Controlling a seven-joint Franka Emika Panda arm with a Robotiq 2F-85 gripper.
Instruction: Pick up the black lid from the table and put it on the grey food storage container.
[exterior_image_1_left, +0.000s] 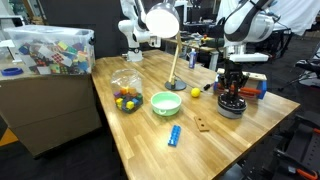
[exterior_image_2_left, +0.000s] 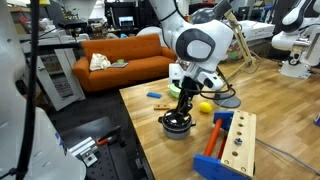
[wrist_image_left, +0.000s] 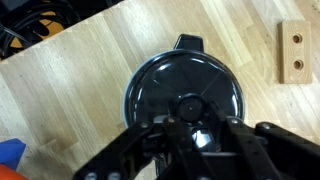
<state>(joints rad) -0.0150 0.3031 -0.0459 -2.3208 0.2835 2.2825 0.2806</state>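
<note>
Since the black lid (wrist_image_left: 185, 88) has to cover the grey tub (exterior_image_1_left: 232, 112), it seems to lie flat on top of the tub. The gripper (exterior_image_1_left: 232, 96) hangs right over it, and it is squeezing the lid's bump.

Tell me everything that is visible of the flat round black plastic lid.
The flat round black plastic lid looks glossy, with a raised rim, a small tab on one edge and a round bump at its centre. It seems to lie level on the low round grey plastic tub, near an edge of the wooden table. The gripper hangs over it; its jaws hold the bump.
</note>
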